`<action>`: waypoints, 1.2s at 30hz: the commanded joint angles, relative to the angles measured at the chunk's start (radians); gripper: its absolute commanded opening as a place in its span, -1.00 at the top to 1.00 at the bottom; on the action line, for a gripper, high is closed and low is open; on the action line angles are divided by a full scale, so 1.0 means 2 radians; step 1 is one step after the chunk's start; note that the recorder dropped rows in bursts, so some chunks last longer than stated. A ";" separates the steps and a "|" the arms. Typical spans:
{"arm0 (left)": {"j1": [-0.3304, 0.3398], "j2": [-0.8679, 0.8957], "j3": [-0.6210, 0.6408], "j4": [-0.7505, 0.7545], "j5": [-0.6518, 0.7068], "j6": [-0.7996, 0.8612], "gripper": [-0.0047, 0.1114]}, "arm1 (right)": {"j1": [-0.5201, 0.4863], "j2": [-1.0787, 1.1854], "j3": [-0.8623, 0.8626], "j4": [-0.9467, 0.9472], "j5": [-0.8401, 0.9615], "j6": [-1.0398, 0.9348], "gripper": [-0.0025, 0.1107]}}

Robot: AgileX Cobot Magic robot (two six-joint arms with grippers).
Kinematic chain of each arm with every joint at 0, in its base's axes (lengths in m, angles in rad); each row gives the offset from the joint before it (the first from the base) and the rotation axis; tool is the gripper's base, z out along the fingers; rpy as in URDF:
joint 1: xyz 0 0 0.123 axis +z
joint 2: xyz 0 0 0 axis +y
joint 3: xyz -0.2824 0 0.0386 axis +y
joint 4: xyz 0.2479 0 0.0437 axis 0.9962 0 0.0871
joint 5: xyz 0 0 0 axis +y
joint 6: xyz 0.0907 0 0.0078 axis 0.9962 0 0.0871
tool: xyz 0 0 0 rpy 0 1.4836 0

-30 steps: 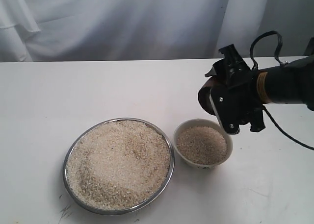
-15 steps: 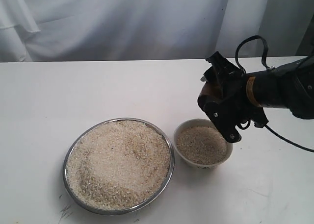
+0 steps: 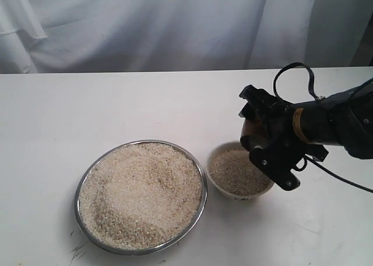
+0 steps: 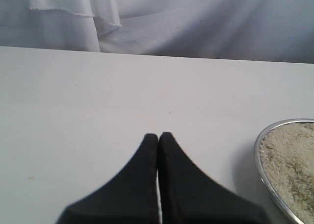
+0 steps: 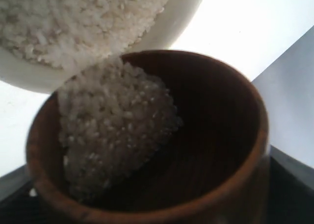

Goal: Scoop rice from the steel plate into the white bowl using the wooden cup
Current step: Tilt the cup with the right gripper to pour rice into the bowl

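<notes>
The steel plate [image 3: 81,184] sits front left, heaped with rice [image 3: 140,193]. Beside it on the right, the white bowl [image 3: 234,195] holds a mound of rice [image 3: 233,170]. My right gripper [image 3: 257,140] hangs over the bowl's far right rim, shut on the wooden cup [image 3: 250,128], which is tipped toward the bowl. In the right wrist view, rice [image 5: 113,136] slides out of the wooden cup [image 5: 221,136] into the white bowl [image 5: 179,20]. My left gripper [image 4: 158,135] is shut on nothing above bare table, with the plate's rim [image 4: 259,153] to one side; it does not show in the exterior view.
A white table [image 3: 87,109] carries everything, and a white curtain [image 3: 145,27] hangs behind it. The right arm's black cable [image 3: 291,68] loops above the gripper. The plate and the bowl stand nearly touching.
My right gripper has come down over the bowl and rolled the cup further toward it. The plate and the bowl have not moved.
</notes>
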 commanded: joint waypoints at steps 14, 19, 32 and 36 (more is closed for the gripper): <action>-0.001 -0.002 0.002 0.001 -0.007 0.000 0.92 | 0.022 -0.002 0.001 0.002 0.012 -0.074 0.96; -0.001 -0.002 0.002 0.001 -0.007 0.000 0.92 | 0.022 -0.002 0.000 0.002 0.012 -0.091 0.96; -0.001 -0.002 0.002 0.001 -0.007 0.000 0.92 | 0.027 -0.001 -0.023 0.002 0.008 -0.092 0.96; -0.001 -0.002 0.002 0.001 -0.007 0.000 0.92 | 0.027 -0.001 -0.031 0.002 0.005 -0.100 0.96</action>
